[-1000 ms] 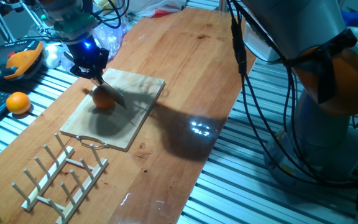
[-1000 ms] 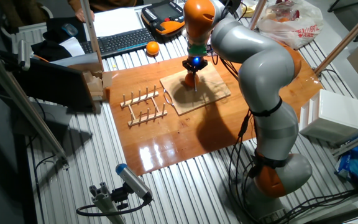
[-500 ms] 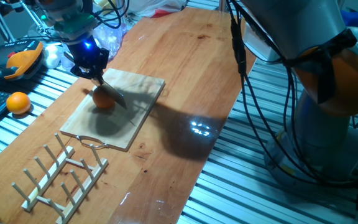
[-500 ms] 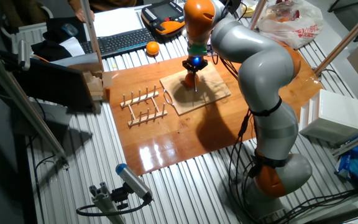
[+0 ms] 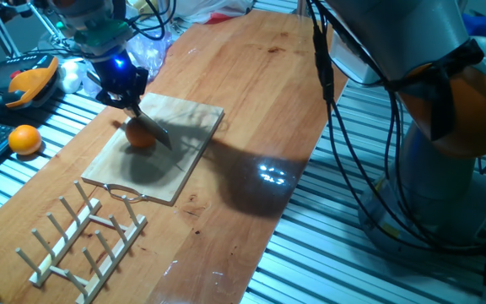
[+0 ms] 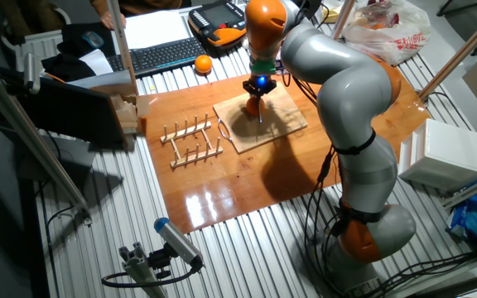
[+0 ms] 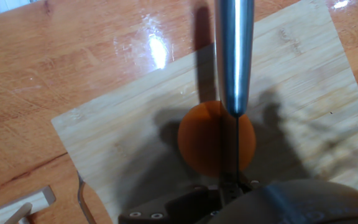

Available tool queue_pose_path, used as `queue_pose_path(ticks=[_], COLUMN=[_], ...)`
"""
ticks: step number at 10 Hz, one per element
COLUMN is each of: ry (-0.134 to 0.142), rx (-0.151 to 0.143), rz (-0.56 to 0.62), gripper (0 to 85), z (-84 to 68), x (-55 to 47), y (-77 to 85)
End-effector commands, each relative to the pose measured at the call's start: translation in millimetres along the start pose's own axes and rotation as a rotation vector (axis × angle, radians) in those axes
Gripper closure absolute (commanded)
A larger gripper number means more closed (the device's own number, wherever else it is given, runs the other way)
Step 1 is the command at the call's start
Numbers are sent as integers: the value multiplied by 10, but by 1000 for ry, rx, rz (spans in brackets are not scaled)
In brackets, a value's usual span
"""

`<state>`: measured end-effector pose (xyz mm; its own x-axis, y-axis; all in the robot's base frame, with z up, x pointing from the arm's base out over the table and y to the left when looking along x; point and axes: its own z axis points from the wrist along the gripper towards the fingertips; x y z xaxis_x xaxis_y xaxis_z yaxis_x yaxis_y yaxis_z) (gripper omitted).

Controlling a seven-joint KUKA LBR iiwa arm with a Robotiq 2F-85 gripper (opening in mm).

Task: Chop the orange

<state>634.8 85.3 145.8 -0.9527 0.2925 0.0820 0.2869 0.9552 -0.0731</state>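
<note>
Orange (image 5: 141, 136) fruit sits on our cutting board (image 5: 184, 148) exactly as it did a second ago, with nothing in the scene shifted and our gripper (image 5: 130, 100) still clamped on the knife (image 5: 152, 129), whose blade rests on the fruit. From the hand view we see the blade edge (image 7: 236, 143) running across the orange (image 7: 216, 140) just right of its middle, which neither fixed view resolves. Only the fixed views show the second orange (image 5: 24, 138) off the wood.
</note>
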Motion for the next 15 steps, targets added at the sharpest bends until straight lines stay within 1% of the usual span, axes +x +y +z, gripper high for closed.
queue_pose_path(ticks=[1, 5, 7, 9, 13, 15], ry=[-1, -3, -11, -17, -3, -1], rx=[0, -8, -10, -5, -3, -5], rz=[0, -1, 4, 6, -2, -2], gripper=[850, 850, 850, 850, 850, 850], z=[5, 61, 87, 118, 161, 187], x=[-3, -13, -11, -1, 22, 37], y=[1, 3, 7, 15, 25, 34])
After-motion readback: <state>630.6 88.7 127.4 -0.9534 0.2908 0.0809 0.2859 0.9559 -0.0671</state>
